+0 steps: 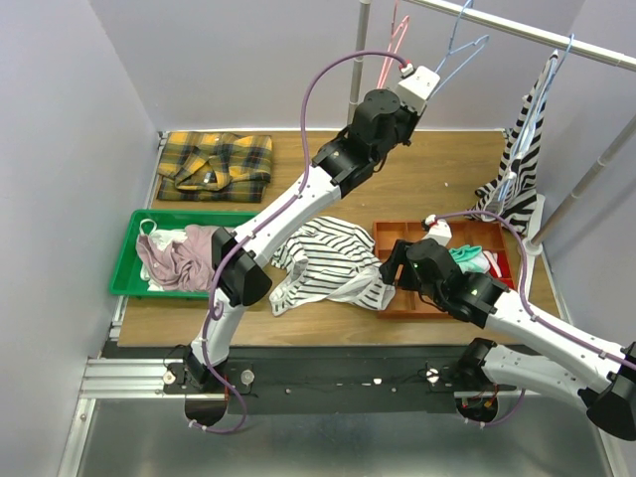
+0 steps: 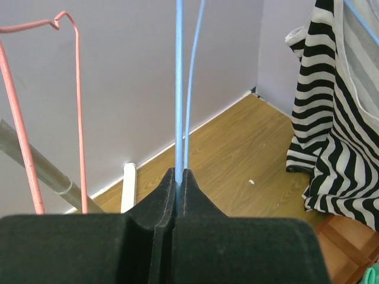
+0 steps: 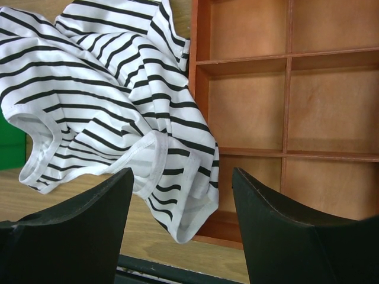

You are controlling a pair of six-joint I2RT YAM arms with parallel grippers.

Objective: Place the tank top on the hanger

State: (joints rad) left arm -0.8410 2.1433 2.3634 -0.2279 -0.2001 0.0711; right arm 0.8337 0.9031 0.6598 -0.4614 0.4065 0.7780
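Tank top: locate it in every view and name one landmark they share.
Top external: tank top crumpled mid-table, left of the orange tray.
Left wrist: not in view.
Right wrist: upper left, hem lapping the tray's left edge.
Shared landmark: the orange tray, in the bottom-right corner of the left wrist view.

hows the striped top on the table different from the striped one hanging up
The tank top has thin dark stripes; the hanging garment has broad bold ones. The tank top lies crumpled on the table; the garment hangs from the rail. Both are black-and-white striped cloth.
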